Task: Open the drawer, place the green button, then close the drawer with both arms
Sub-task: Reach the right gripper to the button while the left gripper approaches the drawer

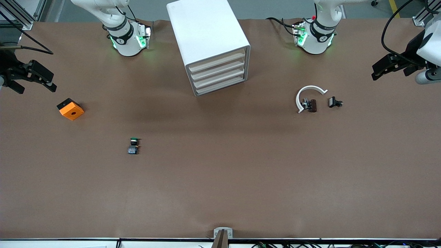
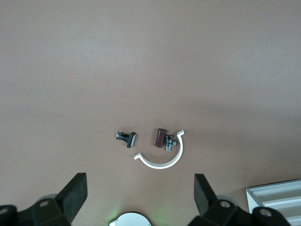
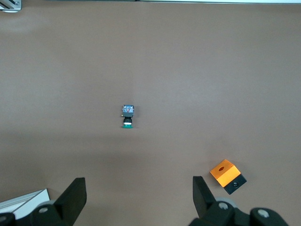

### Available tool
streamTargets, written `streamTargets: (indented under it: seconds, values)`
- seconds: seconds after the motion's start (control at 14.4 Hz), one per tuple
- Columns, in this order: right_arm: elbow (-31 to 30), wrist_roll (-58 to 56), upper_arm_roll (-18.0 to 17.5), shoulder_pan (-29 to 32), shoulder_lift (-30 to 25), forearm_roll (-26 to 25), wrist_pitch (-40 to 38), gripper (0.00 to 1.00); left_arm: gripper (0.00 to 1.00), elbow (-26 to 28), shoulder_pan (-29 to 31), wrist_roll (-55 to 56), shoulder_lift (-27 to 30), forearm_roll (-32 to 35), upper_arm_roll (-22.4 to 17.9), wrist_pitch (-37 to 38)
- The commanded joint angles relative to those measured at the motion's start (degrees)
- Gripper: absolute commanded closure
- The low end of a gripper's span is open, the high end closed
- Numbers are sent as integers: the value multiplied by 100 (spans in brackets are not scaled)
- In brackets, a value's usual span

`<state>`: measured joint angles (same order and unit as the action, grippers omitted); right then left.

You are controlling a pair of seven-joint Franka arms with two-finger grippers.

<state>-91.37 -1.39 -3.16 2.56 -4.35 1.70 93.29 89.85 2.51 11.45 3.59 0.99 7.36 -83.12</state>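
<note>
button [image 1: 133,146]: green round cap, lying | drawer [image 1: 220,75] flush | both jaws spread, empty

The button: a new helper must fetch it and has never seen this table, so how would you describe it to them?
Start at the white cabinet standing between the two arm bases, then look nearer the front camera, toward the right arm's end of the table. The button lies alone on bare brown table. It is tiny, with a green cap on a blue-grey block, unlike the larger orange cube.
</note>
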Motion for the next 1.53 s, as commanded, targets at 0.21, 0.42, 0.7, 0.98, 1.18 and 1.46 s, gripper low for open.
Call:
streamTargets:
  seconds: [0.21,0.42,0.7,0.98,1.18,1.46]
  values:
    - [102,-19,-44,43,31,-100,-39,0,0,-161,13,-116,-217,67,11,77]
    - [102,-19,-44,34,31,-100,-39,0,0,-825,21,-125,-883,129,-7,129]
    - [102,-19,-44,34,75,-100,-30,0,0,-952,-75,-134,-1631,112,19,208]
    - [198,-27,-53,26,426,-56,14,0,0,-935,-373,619,-2151,7,90,-229]
    - [251,-28,-88,-176,952,-91,23,0,0,-926,-593,1866,-2598,-607,99,-511]
    - [506,-27,-88,-440,1655,-91,224,0,0,-908,-1111,3405,-3108,-741,99,-802]
